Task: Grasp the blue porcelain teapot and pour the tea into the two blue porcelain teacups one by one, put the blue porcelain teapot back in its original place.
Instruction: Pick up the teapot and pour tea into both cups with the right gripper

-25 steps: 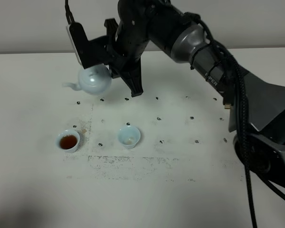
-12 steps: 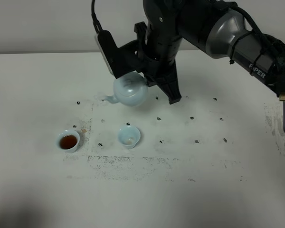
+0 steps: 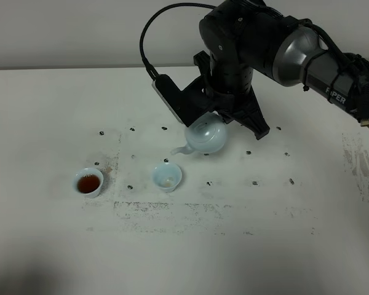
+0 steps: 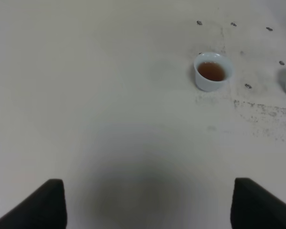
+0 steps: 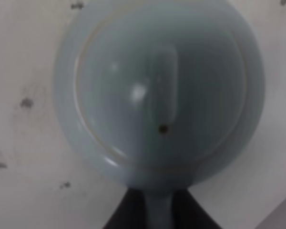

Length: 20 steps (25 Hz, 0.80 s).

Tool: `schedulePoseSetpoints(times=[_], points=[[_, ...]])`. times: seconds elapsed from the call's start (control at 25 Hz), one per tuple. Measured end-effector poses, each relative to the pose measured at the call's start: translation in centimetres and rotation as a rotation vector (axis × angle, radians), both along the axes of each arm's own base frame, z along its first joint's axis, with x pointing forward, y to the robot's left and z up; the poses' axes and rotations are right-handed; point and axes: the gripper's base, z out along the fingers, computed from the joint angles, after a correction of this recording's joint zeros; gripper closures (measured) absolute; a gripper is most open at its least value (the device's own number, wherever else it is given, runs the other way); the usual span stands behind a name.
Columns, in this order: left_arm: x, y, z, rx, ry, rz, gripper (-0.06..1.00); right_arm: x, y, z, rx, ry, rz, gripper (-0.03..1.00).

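Obs: blue porcelain teapot point(image 3: 206, 136) appears lifted clear of the desk point(image 3: 49, 246) and roughly level. Its spout points toward the unfilled teacup point(image 3: 166, 177) but stops short of the rim. Only the loop handle is held, pinched tight by the right gripper point(image 5: 157, 212). The other teacup point(image 3: 88, 182), well apart, holds tea. The left gripper point(image 4: 148, 207) is spread, empty and idle.

Risks (my judgement):
- Tilting before the spout is over the bowl would put tea on the desk.
- The glossy handle may swivel in the pinch.
- The lid could slip at a steep tilt.
- Dropping too low could knock the cup.
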Motion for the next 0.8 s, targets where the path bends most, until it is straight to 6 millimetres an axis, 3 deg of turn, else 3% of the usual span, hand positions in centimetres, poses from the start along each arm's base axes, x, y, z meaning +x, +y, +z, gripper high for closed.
schedulePoseSetpoints(times=[0.24, 0.44, 0.8], points=[[0.0, 0.0, 0.0, 0.0, 0.0, 0.0, 0.27, -0.3, 0.6, -0.6, -0.012, 0.013, 0.021, 0.93], [0.0, 0.0, 0.0, 0.0, 0.0, 0.0, 0.27, 0.0, 0.9, -2.4, -0.043, 0.038, 0.027, 0.93], [0.0, 0.0, 0.0, 0.0, 0.0, 0.0, 0.27, 0.4, 1.0, -2.5, -0.075, -0.006, 0.047, 0.93]])
